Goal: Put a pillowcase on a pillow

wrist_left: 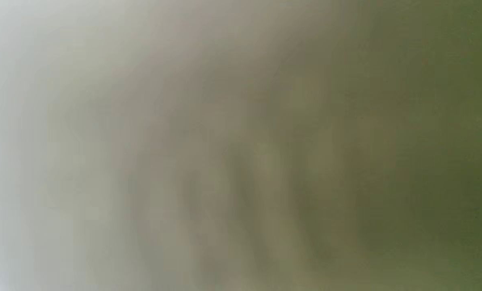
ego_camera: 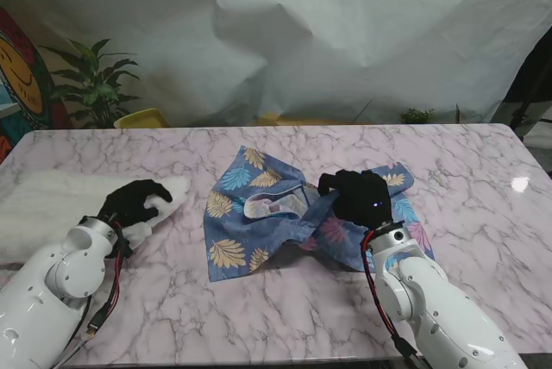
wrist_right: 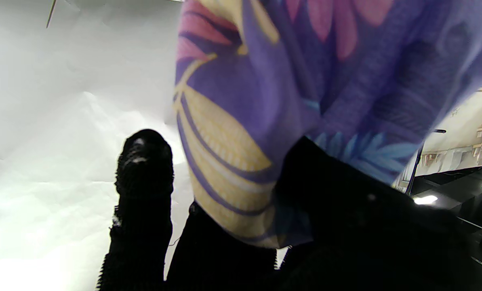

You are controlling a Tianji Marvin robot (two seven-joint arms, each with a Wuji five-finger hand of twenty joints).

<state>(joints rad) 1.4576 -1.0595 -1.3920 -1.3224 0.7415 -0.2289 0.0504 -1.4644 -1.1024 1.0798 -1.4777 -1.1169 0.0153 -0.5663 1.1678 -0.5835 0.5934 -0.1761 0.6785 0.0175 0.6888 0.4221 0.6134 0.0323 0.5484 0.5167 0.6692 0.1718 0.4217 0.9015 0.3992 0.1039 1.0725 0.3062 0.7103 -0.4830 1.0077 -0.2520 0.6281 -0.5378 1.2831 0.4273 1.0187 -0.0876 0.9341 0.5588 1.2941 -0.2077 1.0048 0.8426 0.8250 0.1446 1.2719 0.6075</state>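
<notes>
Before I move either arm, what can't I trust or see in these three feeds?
- Left wrist view: wholly blurred; left hand grip on the fluffy white pillow unconfirmed.
- Pillow: cut off by stand view's left edge.
- Blue leaf-print pillowcase: right hand hides the opening edge it grips.

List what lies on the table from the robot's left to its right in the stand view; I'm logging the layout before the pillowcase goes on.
white pillow → left hand at the pillow's end → blue leaf-print pillowcase → right hand gripping a fold of the pillowcase
</notes>
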